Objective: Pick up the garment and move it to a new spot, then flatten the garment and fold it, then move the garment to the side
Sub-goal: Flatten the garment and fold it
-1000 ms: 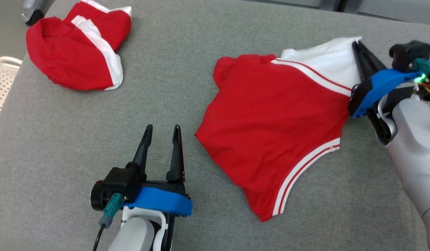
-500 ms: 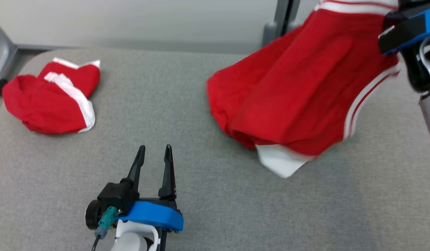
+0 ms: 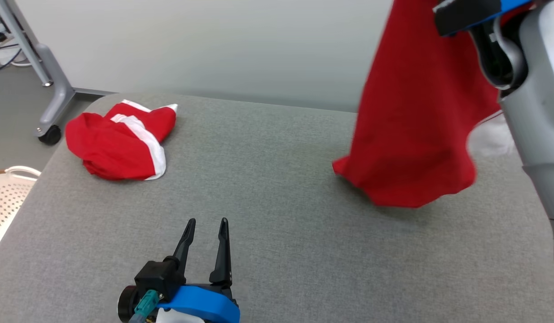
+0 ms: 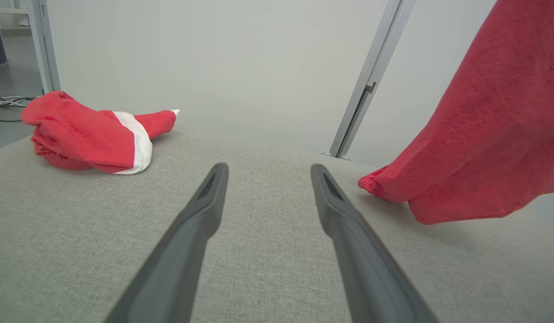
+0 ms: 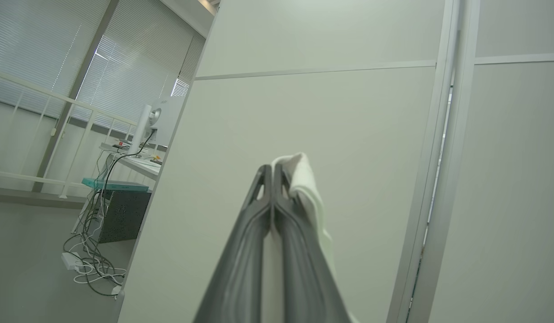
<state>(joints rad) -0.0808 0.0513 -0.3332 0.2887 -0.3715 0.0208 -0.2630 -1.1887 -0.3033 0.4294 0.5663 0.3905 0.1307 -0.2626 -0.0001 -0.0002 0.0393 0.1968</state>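
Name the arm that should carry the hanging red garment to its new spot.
Right. The right gripper is shut on the white edge of the red garment, which hangs over the table. The left gripper sits open, empty, apart from it.

Bare grey tabletop (image 3: 268, 193) is lying open between a crumpled red heap of cloth (image 3: 117, 146) sitting far left and the garment (image 3: 416, 125) hanging curtain-like, blocking the right side.

The hanging cloth garment (image 3: 416, 134) is red; left of it, a crumpled cloth garment (image 3: 120, 148) is red with white bands, on a grey woven tabletop (image 3: 268, 233).
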